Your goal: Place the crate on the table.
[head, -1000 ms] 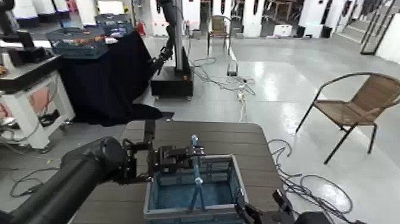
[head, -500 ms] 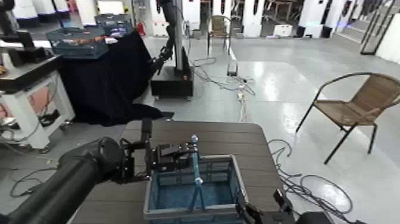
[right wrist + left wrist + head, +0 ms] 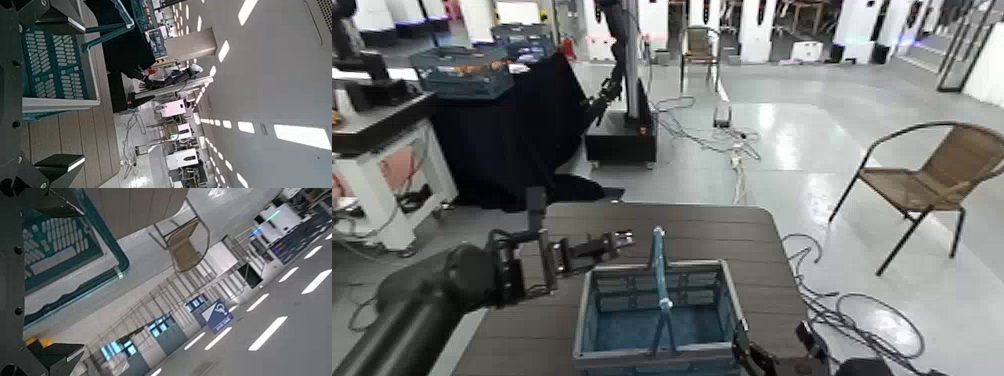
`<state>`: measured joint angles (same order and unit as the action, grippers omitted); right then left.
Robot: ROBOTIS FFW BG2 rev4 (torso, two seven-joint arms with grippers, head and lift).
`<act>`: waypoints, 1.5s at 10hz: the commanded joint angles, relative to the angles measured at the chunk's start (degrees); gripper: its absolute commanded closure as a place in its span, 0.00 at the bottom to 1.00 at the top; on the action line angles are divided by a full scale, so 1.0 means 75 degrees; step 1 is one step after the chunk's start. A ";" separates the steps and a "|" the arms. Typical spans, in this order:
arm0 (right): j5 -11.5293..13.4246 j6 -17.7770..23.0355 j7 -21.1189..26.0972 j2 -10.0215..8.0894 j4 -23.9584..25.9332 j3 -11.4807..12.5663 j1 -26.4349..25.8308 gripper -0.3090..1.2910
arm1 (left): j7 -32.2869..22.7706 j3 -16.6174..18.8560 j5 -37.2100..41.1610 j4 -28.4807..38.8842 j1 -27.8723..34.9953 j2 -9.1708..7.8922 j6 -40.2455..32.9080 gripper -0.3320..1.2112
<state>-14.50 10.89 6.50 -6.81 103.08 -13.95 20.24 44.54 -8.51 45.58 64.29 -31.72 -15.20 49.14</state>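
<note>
The crate (image 3: 657,320), blue-grey slatted plastic with a thin upright teal handle (image 3: 658,262), sits on the near part of the table (image 3: 732,235), a dark brown top of wide slats with rounded corners. The left gripper (image 3: 610,243) hovers just beside the crate's far left corner, level with the handle's top, fingers spread apart and holding nothing; its dark arm reaches in low from the near left. The right gripper (image 3: 772,358) lies low by the crate's near right corner, and its fingers stand apart, empty, in the right wrist view. Beyond the left gripper stands a black-draped table (image 3: 512,125); far to its right, a wicker chair (image 3: 932,180) on the grey floor.
</note>
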 commanded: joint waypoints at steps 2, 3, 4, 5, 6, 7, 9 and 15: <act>0.0012 0.0048 0.0000 0.0029 0.0025 0.0043 0.0056 0.29 | -0.2001 0.1123 0.0028 0.3053 0.2542 -0.0153 -0.1712 0.28; 0.0023 0.0060 0.0000 0.0041 0.0037 0.0067 0.0091 0.29 | -0.2423 0.1346 -0.0113 0.3744 0.3210 -0.0059 -0.2368 0.28; 0.0035 0.0060 0.0000 0.0041 0.0049 0.0078 0.0103 0.29 | -0.2669 0.1463 -0.0429 0.4283 0.3784 0.0011 -0.3165 0.28; 0.0059 0.0072 -0.0012 0.0041 0.0060 0.0090 0.0114 0.29 | -0.2869 0.1486 -0.0851 0.4693 0.4277 0.0093 -0.3880 0.28; 0.0070 0.0118 -0.0012 0.0053 0.0072 0.0102 0.0126 0.29 | -0.3103 0.1510 -0.1051 0.4916 0.4734 0.0211 -0.4571 0.28; 0.0176 0.0142 -0.0012 0.0064 0.0084 0.0137 0.0150 0.29 | -0.3314 0.1674 -0.1297 0.5115 0.5120 0.0386 -0.5040 0.28; 0.0258 0.0165 -0.0012 0.0088 0.0119 0.0196 0.0208 0.29 | -0.3876 0.2002 -0.2176 0.5642 0.5976 0.0714 -0.6024 0.28; 0.0469 0.0025 -0.0012 0.0135 0.0260 0.0278 0.0279 0.29 | -0.5587 0.1088 -0.3746 0.6310 0.7452 0.1089 -0.7594 0.28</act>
<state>-10.98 11.07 6.43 -5.86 105.02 -11.93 22.26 2.93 0.72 18.32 110.96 22.92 -6.94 -7.56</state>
